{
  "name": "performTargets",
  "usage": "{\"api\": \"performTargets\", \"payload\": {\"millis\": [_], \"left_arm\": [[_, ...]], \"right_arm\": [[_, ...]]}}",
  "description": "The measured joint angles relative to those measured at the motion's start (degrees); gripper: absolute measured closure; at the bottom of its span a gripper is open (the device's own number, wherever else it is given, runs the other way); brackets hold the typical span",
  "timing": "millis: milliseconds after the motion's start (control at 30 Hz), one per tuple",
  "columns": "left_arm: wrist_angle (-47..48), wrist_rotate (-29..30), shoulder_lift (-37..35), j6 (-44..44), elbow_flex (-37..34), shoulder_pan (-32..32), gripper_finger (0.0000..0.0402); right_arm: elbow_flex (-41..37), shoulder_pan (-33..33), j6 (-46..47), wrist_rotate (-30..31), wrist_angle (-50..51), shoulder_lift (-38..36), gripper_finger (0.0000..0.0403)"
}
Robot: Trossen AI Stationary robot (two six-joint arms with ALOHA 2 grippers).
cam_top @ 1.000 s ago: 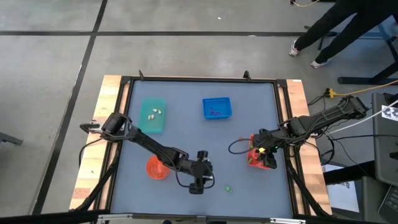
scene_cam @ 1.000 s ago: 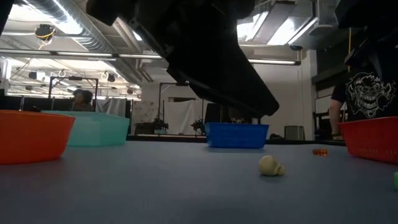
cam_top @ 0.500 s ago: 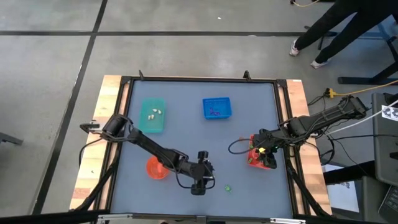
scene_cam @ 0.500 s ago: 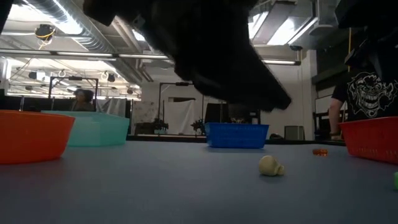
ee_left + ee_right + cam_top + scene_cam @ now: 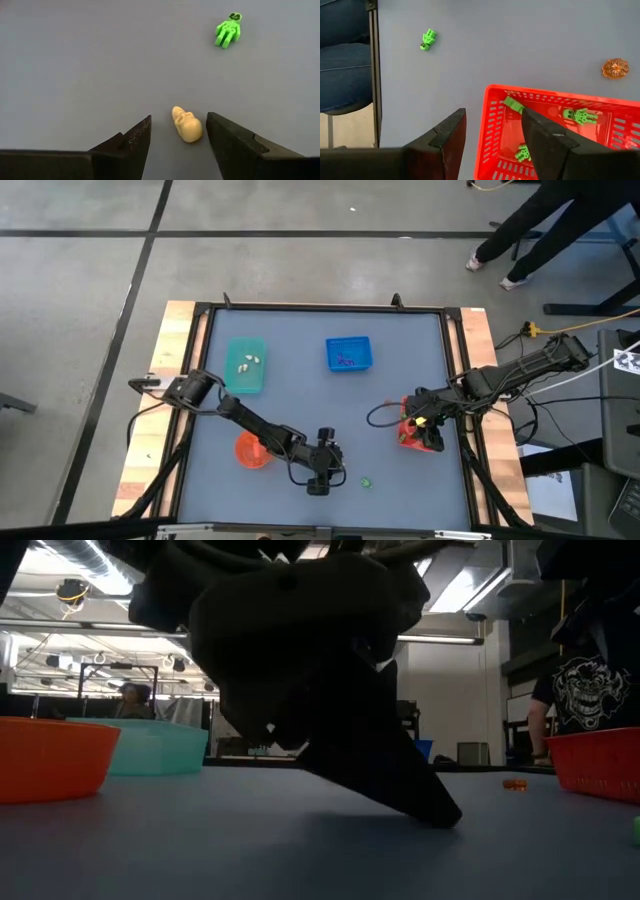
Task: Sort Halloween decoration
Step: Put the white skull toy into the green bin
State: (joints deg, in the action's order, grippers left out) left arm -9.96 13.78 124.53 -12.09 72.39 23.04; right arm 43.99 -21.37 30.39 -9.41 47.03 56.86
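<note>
A small cream skull-shaped trinket [image 5: 186, 125] lies on the grey table [image 5: 90, 65] between the spread fingers of the left gripper [image 5: 178, 136], a green skeleton figure [image 5: 228, 30] well beyond it, while the right gripper [image 5: 492, 132] hangs open over the red mesh plastic tray [image 5: 555, 112].

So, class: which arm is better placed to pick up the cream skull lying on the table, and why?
The left. Its hand is down at the table, open, with the cream skull between its fingers. The right hand hovers open over the red tray, far from it.
</note>
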Motion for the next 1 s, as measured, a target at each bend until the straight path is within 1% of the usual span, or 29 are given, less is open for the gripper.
{"api": "performTargets", "payload": {"millis": [200,600,1000], "left_arm": [[0.08,-0.2,0.0,0.06,0.01,-0.02,0.0225],[0.29,-1.33,0.0,-0.83,0.03,-0.15,0.0279],[0.42,-1.42,0.0,-0.84,0.03,-0.15,0.0316]], "right_arm": [[0.0,-0.02,-0.02,0.0,-0.31,0.0,0.0212],[0.0,0.0,-0.02,-0.02,-0.49,0.0,0.0212],[0.0,-0.02,-0.02,-0.02,-0.49,0.0,0.0212]]}}
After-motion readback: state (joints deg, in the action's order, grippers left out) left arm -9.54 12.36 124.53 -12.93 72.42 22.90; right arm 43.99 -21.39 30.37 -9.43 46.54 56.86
